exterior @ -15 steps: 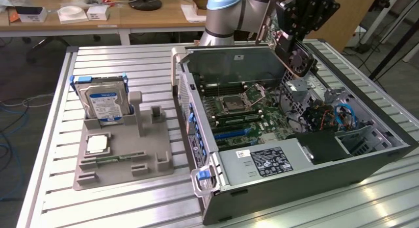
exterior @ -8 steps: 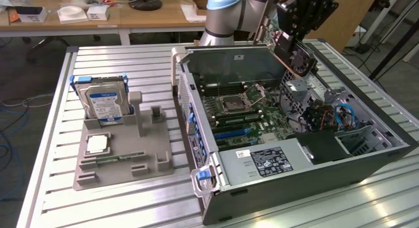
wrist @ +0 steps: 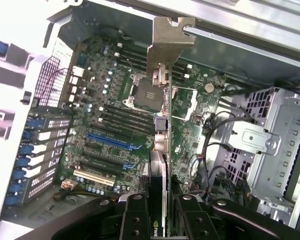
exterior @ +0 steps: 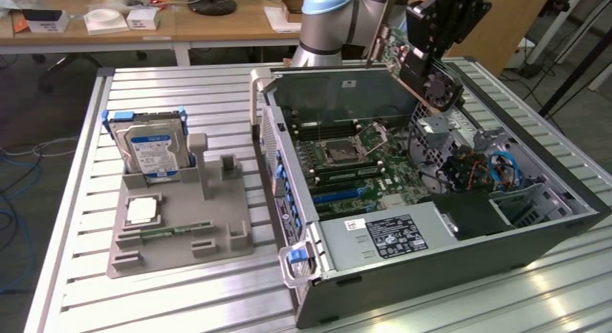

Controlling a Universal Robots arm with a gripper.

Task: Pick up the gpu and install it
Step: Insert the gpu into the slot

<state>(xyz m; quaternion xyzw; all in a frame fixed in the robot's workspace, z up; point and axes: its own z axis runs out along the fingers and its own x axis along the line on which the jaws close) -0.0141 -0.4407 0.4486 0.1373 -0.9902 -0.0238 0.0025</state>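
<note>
The gpu (exterior: pixel 435 81) is gripped by the claw (exterior: pixel 431 50), which is closed on the card. The card is held in the air over the far end of the open case (exterior: pixel 287 204), toward the exterior view's right, clear of the motherboard (exterior: pixel 356 168) below it. It hangs tilted, and its black fan (exterior: pixel 443 87) is seen on the face turned toward the camera.

In the wrist view the gpu (wrist: pixel 165 165) is seen edge-on, clamped between the two fingers (wrist: pixel 135 220) of the claw (wrist: pixel 162 222). Its silver bracket (wrist: pixel 169 40) is at the end away from the claw. Beyond the card the motherboard (wrist: pixel 110 120) is seen, with the CPU socket (wrist: pixel 142 95) and a blue slot (wrist: pixel 112 142); the card is apart from both.

The case lies on its side on the slatted worktop (exterior: pixel 191 89), with the power supply (exterior: pixel 388 236) at its near end. Beside the case, to the exterior view's left, a grey tray (exterior: pixel 229 218) is set on the worktop. A hard drive (exterior: pixel 150 150) stands upright in the tray and a RAM stick (exterior: pixel 177 231) stands on its long edge in it.
</note>
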